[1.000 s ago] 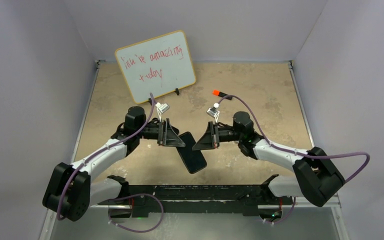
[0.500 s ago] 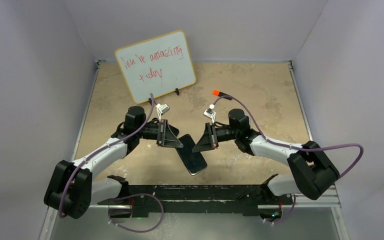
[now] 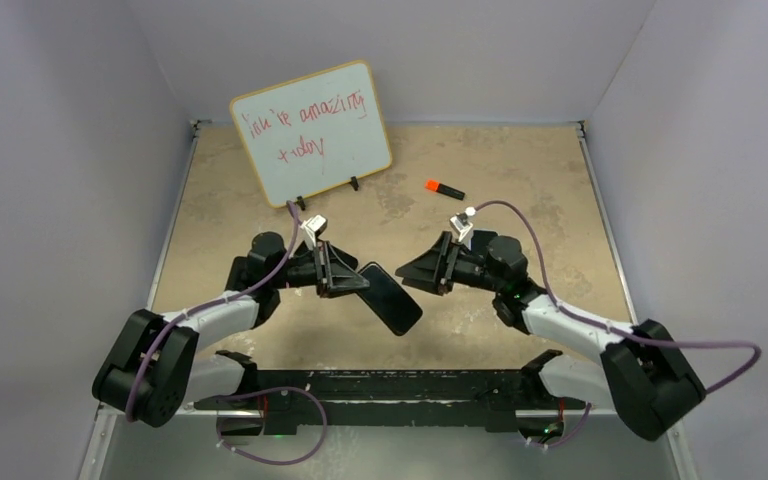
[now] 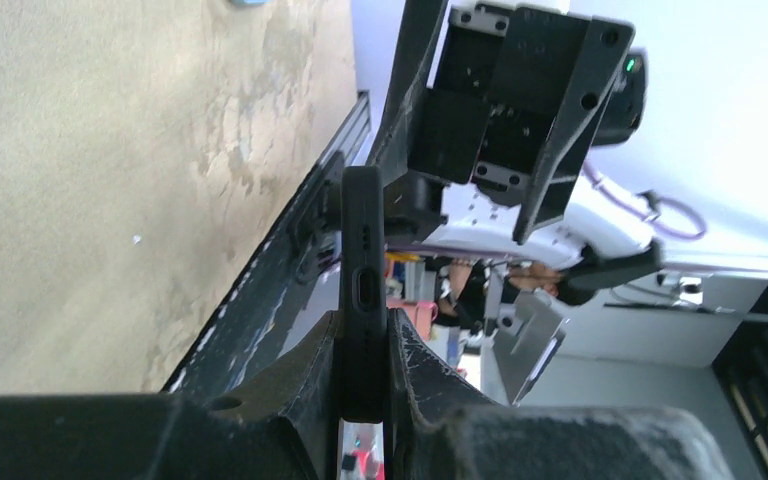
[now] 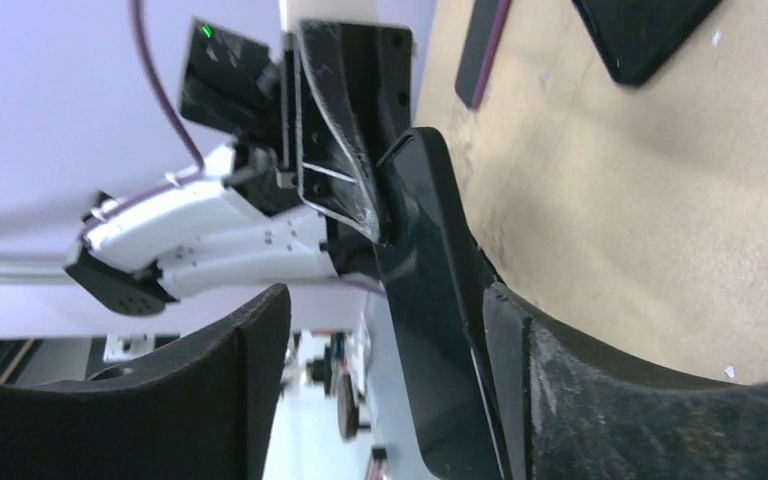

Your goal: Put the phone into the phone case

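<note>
A black slab, the phone case [image 3: 392, 298] with the phone in it as far as I can tell, hangs above the middle of the table. My left gripper [image 3: 360, 283] is shut on its left end. The left wrist view shows the case [image 4: 363, 250] edge-on with its port cutout, squeezed between the left gripper's [image 4: 363, 325] fingers. My right gripper [image 3: 407, 272] stands open just clear of the slab, to its right. In the right wrist view the phone's glossy dark face [image 5: 440, 300] shows beyond the open fingers of the right gripper [image 5: 380, 300].
A whiteboard [image 3: 312, 130] with red writing stands at the back left. An orange marker [image 3: 444, 188] lies behind the right arm. A black rail [image 3: 390, 385] runs along the near edge. Lilac walls close in the sides and back.
The left gripper has closed on the slab's end and the right gripper has opened off it. The slab has swung to a flatter angle, and the right arm has shifted right.
</note>
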### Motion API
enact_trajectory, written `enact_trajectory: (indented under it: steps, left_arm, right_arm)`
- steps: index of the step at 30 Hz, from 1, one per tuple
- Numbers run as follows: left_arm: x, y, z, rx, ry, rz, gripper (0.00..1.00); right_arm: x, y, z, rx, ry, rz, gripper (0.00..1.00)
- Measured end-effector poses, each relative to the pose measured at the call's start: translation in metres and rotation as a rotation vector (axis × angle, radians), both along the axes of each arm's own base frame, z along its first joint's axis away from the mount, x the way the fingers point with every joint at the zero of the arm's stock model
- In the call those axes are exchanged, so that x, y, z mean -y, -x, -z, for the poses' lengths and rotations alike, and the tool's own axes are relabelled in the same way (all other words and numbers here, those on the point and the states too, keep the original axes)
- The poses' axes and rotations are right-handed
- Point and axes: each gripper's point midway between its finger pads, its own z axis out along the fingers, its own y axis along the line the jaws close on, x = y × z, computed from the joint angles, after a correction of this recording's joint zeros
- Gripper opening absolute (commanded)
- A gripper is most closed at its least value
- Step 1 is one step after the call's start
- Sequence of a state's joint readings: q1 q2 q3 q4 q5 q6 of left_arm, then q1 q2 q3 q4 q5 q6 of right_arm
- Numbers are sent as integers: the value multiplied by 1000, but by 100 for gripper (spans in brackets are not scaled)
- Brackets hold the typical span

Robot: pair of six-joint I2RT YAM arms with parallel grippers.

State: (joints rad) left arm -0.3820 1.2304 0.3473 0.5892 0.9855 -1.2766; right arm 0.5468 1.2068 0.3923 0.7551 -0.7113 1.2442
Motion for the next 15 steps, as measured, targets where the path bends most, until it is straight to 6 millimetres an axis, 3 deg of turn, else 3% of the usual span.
enact_trajectory:
  steps: [8,15]
  left_arm:
    - [-2,-22,-27,-34,140,-178,0]
    - [-5,-37,-55,8,238,-258,0]
  right_arm:
    - [28,-9,-30,30,-86,248,98]
    - [42,-10,-35,13,-104,344,96]
